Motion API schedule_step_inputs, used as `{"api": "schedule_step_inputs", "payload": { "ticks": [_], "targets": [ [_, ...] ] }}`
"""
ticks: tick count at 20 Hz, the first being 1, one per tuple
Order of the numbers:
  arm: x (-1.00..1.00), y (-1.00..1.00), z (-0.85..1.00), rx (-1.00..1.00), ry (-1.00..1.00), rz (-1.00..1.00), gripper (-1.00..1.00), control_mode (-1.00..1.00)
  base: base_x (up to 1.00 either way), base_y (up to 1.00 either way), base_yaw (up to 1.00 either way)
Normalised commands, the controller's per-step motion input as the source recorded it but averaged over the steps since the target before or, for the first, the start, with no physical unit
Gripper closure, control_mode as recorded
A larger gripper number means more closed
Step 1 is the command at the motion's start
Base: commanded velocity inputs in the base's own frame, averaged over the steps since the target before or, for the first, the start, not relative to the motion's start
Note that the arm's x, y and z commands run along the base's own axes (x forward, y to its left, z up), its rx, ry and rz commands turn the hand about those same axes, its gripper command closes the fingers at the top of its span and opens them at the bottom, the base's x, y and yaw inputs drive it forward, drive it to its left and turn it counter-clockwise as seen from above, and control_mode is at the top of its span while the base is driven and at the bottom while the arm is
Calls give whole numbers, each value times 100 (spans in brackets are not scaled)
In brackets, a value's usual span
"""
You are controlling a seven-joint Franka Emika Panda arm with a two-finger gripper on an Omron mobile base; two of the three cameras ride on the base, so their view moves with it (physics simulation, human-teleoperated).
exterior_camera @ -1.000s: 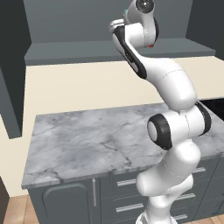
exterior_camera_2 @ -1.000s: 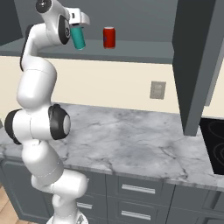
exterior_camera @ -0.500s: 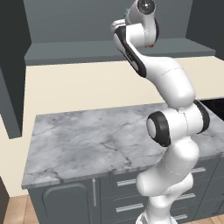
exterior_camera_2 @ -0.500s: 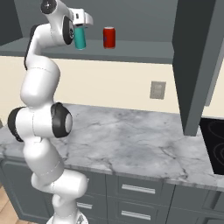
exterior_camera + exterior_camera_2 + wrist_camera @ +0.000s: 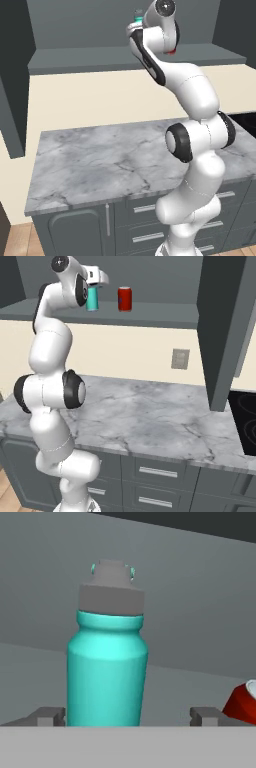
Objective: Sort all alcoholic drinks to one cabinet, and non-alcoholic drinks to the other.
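Gripper (image 5: 128, 716): fingers spread, one on each side of the teal bottle (image 5: 107, 662), with a clear gap on the right side; contact on the left cannot be confirmed. In the right base view the gripper (image 5: 95, 282) is at the bottle's (image 5: 92, 299) upper part, above the cabinet shelf (image 5: 150, 313).

Arm: extended fully upward from the base, upper links folded back, hand reaching forward into the open cabinet.

Bottle: upright, long axis vertical, grey cap (image 5: 112, 587) on top. Whether its base rests on the shelf cannot be told. In the left base view only its cap (image 5: 137, 15) and a bit of its teal top clear the arm.

Surroundings: red can (image 5: 124, 298) stands upright on the same shelf, near the bottle on its right, apart from it; its edge (image 5: 242, 704) appears beside the right finger. Below lie the marble worktop (image 5: 160, 416) and a wall outlet (image 5: 179, 359).
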Motion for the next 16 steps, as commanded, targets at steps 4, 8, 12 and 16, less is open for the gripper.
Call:
{"api": "schedule_step_inputs", "payload": {
  "ticks": [4, 8, 12, 16],
  "targets": [
    [-31, 0, 0, 0, -2, 0, -100, -100, 0, 0, 0],
    [-54, 0, 0, 0, -1, 0, -100, -100, 0, 0, 0],
    [-93, 0, -12, 0, -1, 0, -100, -100, 0, 0, 0],
    [-100, 6, -39, 0, -1, -1, -100, -100, 0, 0, 0]
  ]
}}
